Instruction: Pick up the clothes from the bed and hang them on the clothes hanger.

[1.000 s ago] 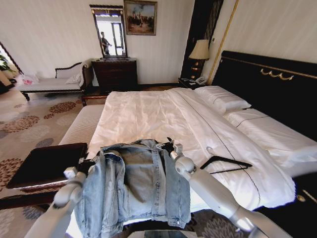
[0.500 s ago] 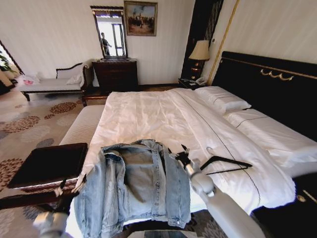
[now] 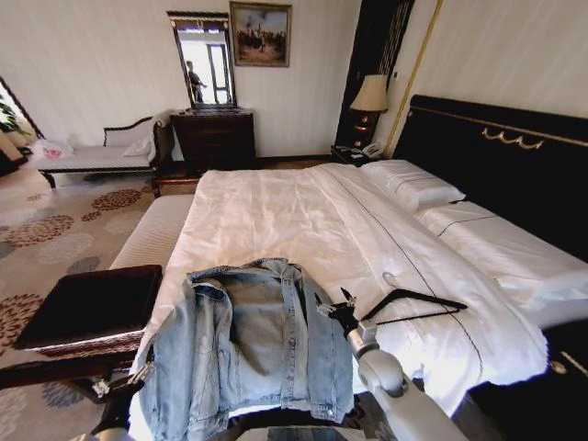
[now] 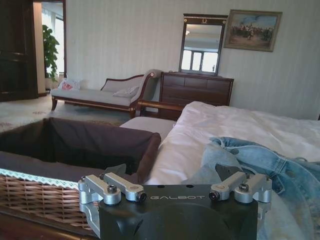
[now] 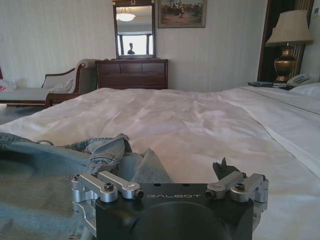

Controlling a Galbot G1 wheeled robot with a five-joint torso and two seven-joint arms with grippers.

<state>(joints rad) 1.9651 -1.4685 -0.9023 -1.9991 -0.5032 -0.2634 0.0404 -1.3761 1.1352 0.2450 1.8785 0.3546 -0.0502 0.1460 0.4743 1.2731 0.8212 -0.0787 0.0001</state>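
The right gripper [image 3: 338,308] hovers with fingers spread apart and empty, just at the denim jacket [image 3: 248,344]'s 3 o'clock edge, probably lining up on the black hanger [image 3: 413,305] farther toward 3 o'clock. The jacket lies open on the bed [image 3: 276,220]'s foot. The left gripper [image 3: 119,384], apparently open, sits low at 8 o'clock by the dark-lined wicker basket [image 3: 87,303].

The right gripper [image 5: 182,172] hovers low with fingers spread apart, just beside the crumpled light blue denim jacket [image 5: 55,165]. Both lie over the wide white-sheeted bed [image 5: 200,125]. A dark wooden dresser [image 5: 131,74] stands beyond.
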